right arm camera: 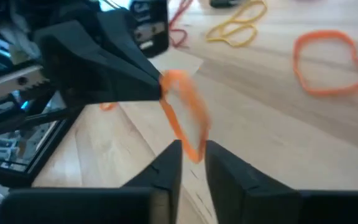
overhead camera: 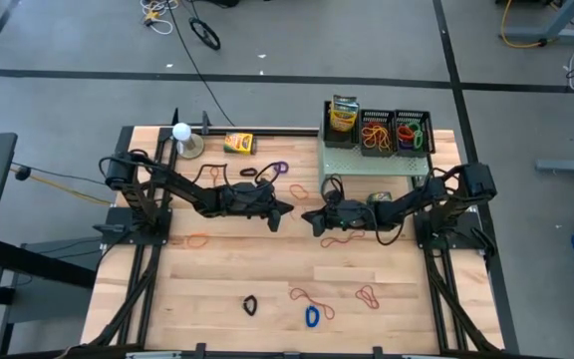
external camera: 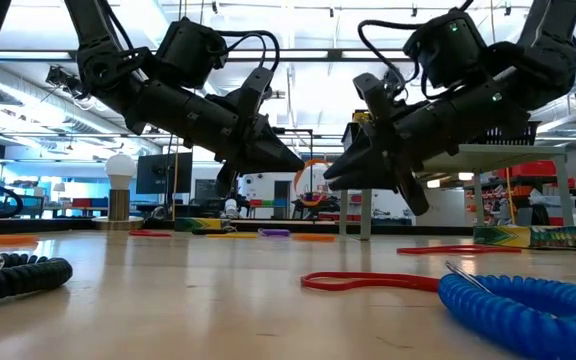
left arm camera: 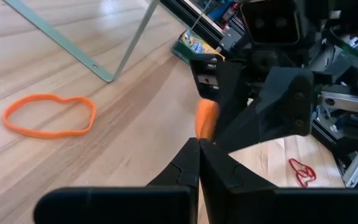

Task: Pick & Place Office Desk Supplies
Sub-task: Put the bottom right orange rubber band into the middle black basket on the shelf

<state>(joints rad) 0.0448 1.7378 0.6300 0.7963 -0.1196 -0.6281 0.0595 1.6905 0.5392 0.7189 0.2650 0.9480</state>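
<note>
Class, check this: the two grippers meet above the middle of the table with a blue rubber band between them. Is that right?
Not quite. The rubber band is orange, not blue, as the right wrist view shows. The left gripper and right gripper do meet above the middle of the table.

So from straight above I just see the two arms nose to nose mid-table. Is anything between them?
Observer: Yes. The right wrist view shows an orange band hanging from the left gripper, whose jaws are shut on it.
Visitor: Has the other arm got it?
Observer: Not by that view. The right gripper has its jaws apart, one on either side of the band's lower end.
Visitor: Are they resting on the table?
Observer: No. The low view shows both tips above the table, with air beneath them.
</note>
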